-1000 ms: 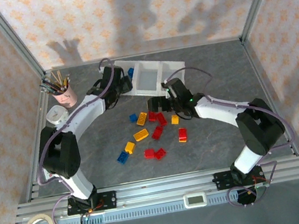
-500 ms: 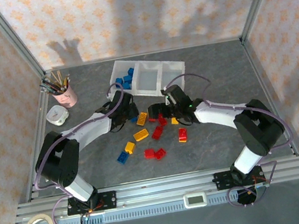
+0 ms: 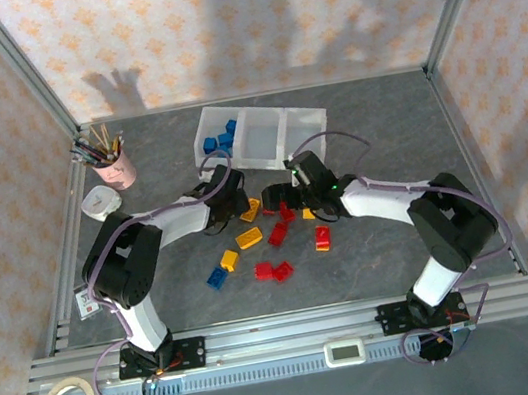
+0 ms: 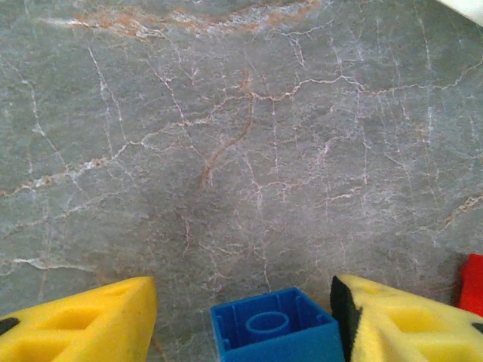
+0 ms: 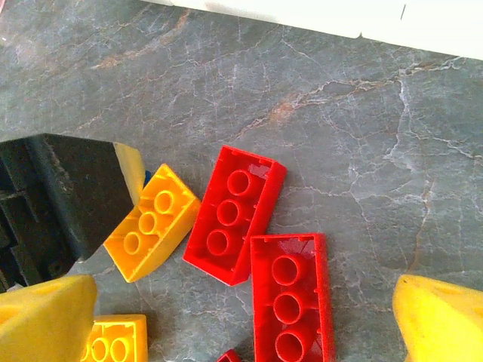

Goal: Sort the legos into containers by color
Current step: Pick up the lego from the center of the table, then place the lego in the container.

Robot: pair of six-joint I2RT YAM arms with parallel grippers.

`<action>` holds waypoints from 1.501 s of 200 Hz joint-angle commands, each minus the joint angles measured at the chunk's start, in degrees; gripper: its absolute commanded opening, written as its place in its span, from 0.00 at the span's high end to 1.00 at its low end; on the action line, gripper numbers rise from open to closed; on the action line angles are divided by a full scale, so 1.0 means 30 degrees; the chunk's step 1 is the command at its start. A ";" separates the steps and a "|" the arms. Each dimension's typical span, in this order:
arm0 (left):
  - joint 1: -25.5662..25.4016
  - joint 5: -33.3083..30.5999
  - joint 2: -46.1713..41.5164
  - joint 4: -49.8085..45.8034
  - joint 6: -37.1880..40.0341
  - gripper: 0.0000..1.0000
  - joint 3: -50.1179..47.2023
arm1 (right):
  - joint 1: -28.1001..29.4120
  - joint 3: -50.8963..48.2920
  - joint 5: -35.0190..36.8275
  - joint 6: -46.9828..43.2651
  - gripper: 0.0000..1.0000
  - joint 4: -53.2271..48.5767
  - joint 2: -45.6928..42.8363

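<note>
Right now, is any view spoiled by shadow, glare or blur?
Top external: sharp; dark arm shadows fall on the back wall, the table evenly lit. Left wrist: marble crisp, the blue brick at the bottom edge slightly soft. Right wrist: small glare spots on the red bricks; the white tray wall is washed out.

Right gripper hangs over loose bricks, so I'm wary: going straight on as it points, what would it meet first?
Probably the red brick under the open right gripper, then the table; depth is hard to judge.
</note>
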 commanded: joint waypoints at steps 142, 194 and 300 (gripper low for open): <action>0.0684 -0.2508 -0.1684 -0.0985 0.1248 0.72 0.1868 | -0.0150 0.2637 0.0171 -0.0759 0.00 -0.0574 0.0370; 0.2668 -0.3076 -0.0086 -0.0650 0.2878 0.73 0.5736 | -0.1155 0.4274 0.0650 -0.0405 0.00 -0.0519 0.1003; 0.3881 -0.4189 0.8232 -0.1040 0.4074 0.64 1.5761 | -0.1624 0.6730 0.1073 -0.0711 0.00 -0.0984 0.3187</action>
